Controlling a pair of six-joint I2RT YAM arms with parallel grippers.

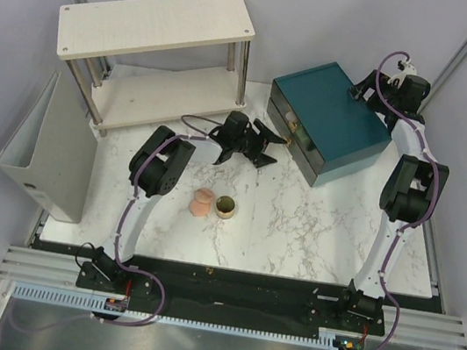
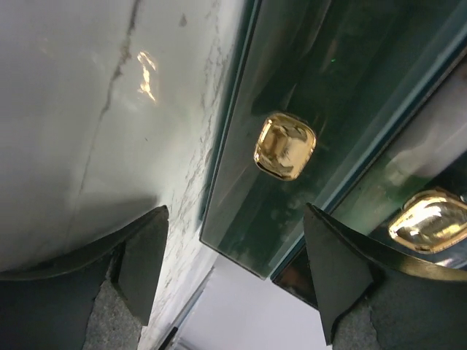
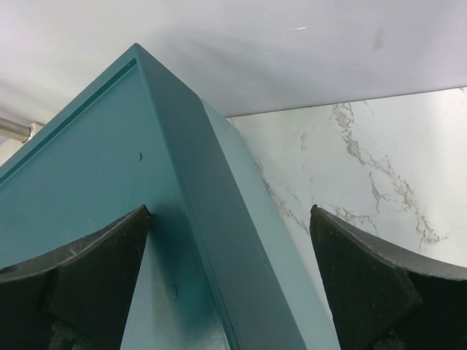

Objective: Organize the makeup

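Observation:
A peach-pink sponge (image 1: 201, 203) and a round gold-rimmed pot (image 1: 226, 207) lie side by side on the marble table. The peach tube and the mint-green piece show through the clear front of the teal box's upper drawer. My left gripper (image 1: 270, 150) is open and empty, level with the front of the teal drawer box (image 1: 329, 121), a short way from it. In the left wrist view a gold drawer knob (image 2: 284, 146) lies ahead between the fingers, and a second gold knob (image 2: 430, 220) is at the right. My right gripper (image 1: 365, 82) is open over the box's far right corner (image 3: 175, 182).
A white two-level shelf (image 1: 153, 51) stands at the back left. A grey file holder (image 1: 46, 150) stands at the left edge. Bare marble (image 1: 296, 229) lies in front of the box.

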